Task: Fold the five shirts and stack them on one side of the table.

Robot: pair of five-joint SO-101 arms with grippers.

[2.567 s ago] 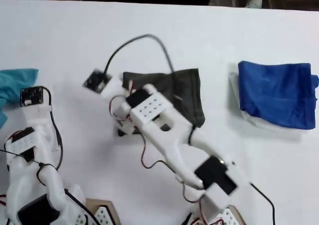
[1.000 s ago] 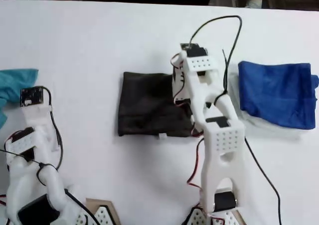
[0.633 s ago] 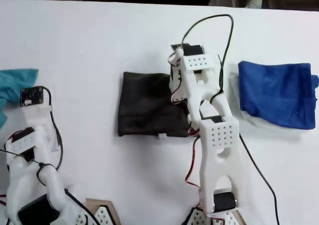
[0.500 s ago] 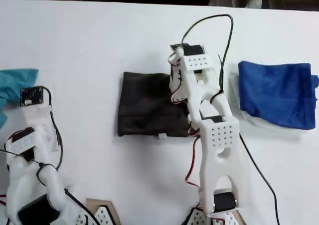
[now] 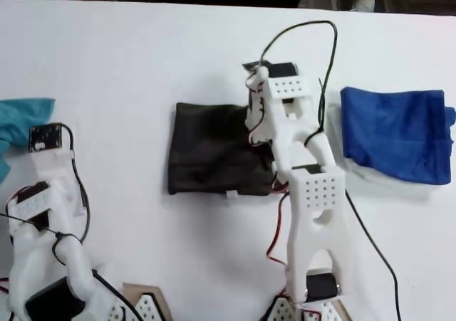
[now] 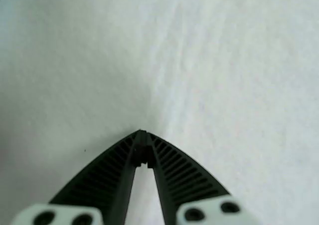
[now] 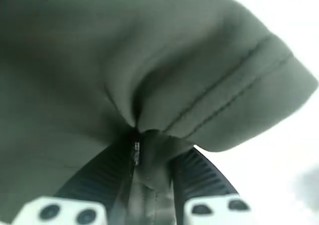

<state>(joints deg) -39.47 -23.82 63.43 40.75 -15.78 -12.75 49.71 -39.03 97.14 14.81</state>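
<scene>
White table (image 5: 107, 58), wide, bare toward the back. Blue shirt (image 5: 395, 132) lies folded at the right side, with a pale layer showing under its near edge. Dark shirt (image 5: 214, 150) lies folded mid-table, its long axis running left to right. Teal shirt (image 5: 21, 122) is bunched at the left edge, not folded.

My right arm (image 5: 313, 193) stands between the dark shirt and the blue one, wrist over the dark shirt's right edge. Right gripper (image 7: 135, 135) is clenched on a pinch of dark cloth, a stitched hem bulging just past the tips. Left gripper (image 6: 141, 134) is closed on nothing, over bare table.

Judgement: the dark shirt trails left of my right fingers and the blue stack sits near on the right. The right arm is nearer both, so the carry goes rightward.
</scene>
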